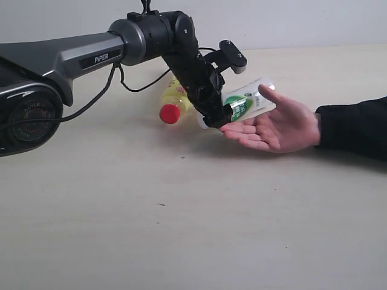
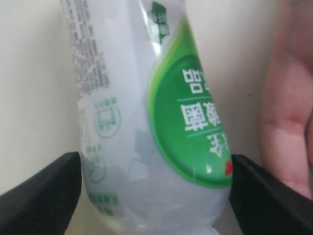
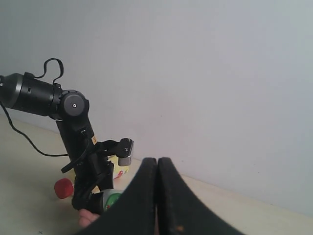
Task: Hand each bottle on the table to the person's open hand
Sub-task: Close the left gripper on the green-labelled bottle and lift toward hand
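My left gripper (image 1: pixel 222 117) is shut on the small clear bottle with the green label (image 1: pixel 247 104), its black fingers (image 2: pixel 44 193) pressing both sides of the bottle (image 2: pixel 151 127). The bottle lies on the table behind the person's open hand (image 1: pixel 275 124), whose palm (image 2: pixel 291 112) shows beside it. The yellow bottle with the red cap (image 1: pixel 172 103) lies on the table (image 1: pixel 181 211) behind the left arm; its cap (image 3: pixel 63 188) shows in the right wrist view. My right gripper (image 3: pixel 157 169) is shut and empty, away from the bottles and out of the exterior view. The slim red-labelled and squat white-labelled bottles are out of view.
The left arm (image 1: pixel 91 57) reaches in from the left with a black cable (image 1: pixel 130 84) hanging off it. The person's dark sleeve (image 1: pixel 354 127) enters from the right. A pale wall (image 3: pixel 195 73) stands behind the table.
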